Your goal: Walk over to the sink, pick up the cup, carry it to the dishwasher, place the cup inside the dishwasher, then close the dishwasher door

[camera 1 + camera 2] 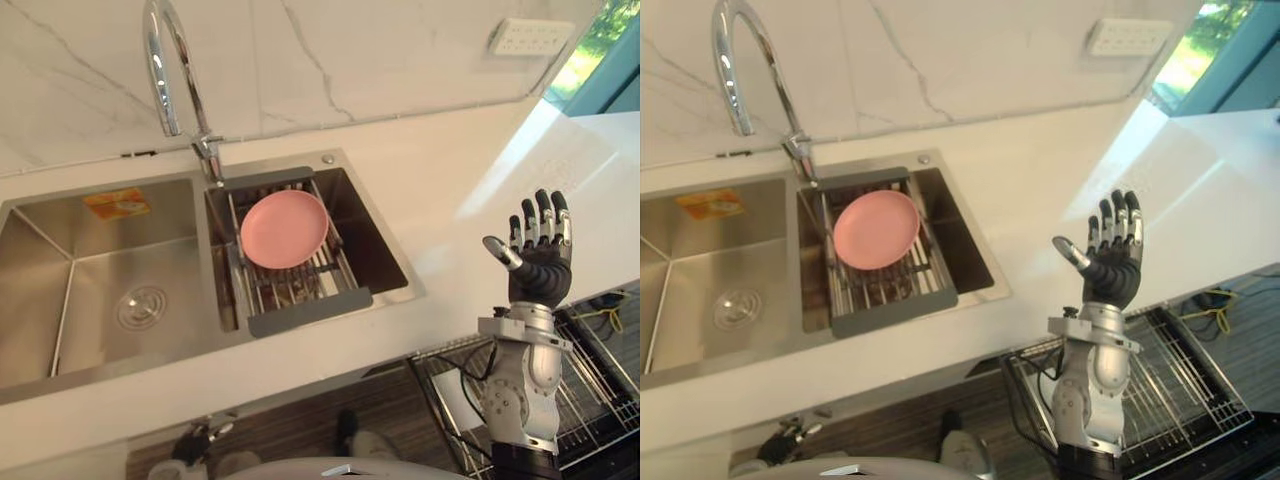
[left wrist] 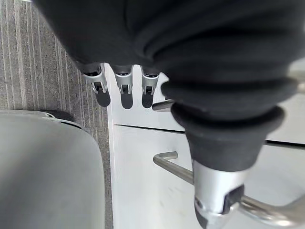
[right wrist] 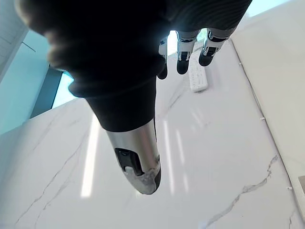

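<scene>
A pink plate (image 1: 284, 229) lies on a grey wire drying rack (image 1: 300, 290) across the right basin of the steel sink (image 1: 60, 375). My right hand (image 1: 541, 262) is raised to the right of the sink, over the front edge of the white counter. It is open, fingers straight up and nothing in it. Below it, the open dishwasher's wire rack (image 1: 1185, 370) is pulled out. My left hand (image 2: 125, 88) hangs low beside a white cabinet front, fingers relaxed and holding nothing.
A tall chrome faucet (image 1: 165, 70) stands behind the sink, between its two basins. The left basin (image 1: 100, 290) has a round drain. A white power socket (image 1: 530, 36) sits on the marble wall. A metal bar handle (image 2: 174, 167) crosses the cabinet by my left hand.
</scene>
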Tool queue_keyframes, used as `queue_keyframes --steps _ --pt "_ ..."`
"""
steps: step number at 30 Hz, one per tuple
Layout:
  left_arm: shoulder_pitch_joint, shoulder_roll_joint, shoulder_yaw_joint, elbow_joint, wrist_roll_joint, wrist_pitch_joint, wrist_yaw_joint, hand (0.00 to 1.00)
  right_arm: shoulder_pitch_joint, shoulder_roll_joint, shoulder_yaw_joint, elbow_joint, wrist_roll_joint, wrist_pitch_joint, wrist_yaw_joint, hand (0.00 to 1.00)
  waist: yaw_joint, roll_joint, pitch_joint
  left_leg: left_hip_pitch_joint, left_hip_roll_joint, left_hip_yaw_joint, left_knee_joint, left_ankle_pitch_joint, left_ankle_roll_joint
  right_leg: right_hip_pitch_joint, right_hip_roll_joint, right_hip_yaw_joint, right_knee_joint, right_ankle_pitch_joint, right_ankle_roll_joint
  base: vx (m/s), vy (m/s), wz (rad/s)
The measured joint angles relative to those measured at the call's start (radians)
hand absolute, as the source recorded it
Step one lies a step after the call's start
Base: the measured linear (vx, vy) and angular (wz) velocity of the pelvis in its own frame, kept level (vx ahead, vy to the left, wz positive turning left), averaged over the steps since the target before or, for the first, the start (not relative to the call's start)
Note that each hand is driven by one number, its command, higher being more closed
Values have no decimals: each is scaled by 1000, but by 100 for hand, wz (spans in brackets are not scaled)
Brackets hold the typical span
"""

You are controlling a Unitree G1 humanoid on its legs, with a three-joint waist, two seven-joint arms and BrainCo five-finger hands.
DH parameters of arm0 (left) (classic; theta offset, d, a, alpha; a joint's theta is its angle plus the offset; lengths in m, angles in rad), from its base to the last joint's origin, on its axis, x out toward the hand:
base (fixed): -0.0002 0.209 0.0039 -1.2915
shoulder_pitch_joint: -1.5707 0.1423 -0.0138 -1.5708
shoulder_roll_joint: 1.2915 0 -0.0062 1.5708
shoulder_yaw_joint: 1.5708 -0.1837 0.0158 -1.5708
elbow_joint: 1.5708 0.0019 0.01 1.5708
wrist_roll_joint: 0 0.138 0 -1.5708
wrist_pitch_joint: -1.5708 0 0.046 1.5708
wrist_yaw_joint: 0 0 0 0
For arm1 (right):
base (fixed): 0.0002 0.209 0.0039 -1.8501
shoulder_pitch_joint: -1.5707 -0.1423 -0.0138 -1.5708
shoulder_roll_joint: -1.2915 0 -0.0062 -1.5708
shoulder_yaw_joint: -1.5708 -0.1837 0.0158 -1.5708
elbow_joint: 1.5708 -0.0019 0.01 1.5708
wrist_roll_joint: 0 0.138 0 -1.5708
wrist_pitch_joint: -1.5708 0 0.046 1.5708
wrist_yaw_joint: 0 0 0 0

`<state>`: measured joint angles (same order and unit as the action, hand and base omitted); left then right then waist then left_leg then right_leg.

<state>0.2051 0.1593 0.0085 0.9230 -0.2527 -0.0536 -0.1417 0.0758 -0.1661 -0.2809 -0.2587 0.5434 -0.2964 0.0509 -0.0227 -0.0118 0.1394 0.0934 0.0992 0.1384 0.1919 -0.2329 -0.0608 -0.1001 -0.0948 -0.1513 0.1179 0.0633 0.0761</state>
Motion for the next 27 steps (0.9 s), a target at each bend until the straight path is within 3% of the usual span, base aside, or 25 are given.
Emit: queue_keyframes --steps 3,8,10,15,20,27 --pt "1 9 -2 5 3 0 -16 0 6 -1 1 -1 -26 25 62 0 1 -11 5 7 -11 -1 -4 4 5 20 -7 0 -29 19 7 -24 40 3" --pt "5 18 -4 11 21 3 -17 0 14 -35 5 -1 -246 28 99 0 13 -21 7 8 -17 -12 -8 4 11 55 -13 -12 -85 48 7 -40 22 7" --pt "7 21 -5 11 21 4 -15 0 8 -103 26 1 -399 27 71 0 14 -25 5 8 -22 -31 -22 15 12 71 -20 -33 -104 53 9 -23 -3 25" --pt "7 30 -10 9 42 14 -14 0 -106 -236 138 52 -653 31 1 0 18 -39 -6 12 -25 -85 -59 46 6 104 -24 -92 -137 64 8 -2 -27 30" --pt "5 35 -13 -7 70 49 -15 0 -223 -280 211 182 -868 70 -56 0 56 -47 -13 14 -25 -123 -73 65 1 136 -27 -142 -158 65 7 3 -26 31" --pt "10 42 -14 -9 71 86 -16 0 -299 -290 335 286 -1134 96 -85 0 63 -54 -20 10 -38 -166 -109 100 0 159 -36 -190 -198 84 8 -16 -10 19"
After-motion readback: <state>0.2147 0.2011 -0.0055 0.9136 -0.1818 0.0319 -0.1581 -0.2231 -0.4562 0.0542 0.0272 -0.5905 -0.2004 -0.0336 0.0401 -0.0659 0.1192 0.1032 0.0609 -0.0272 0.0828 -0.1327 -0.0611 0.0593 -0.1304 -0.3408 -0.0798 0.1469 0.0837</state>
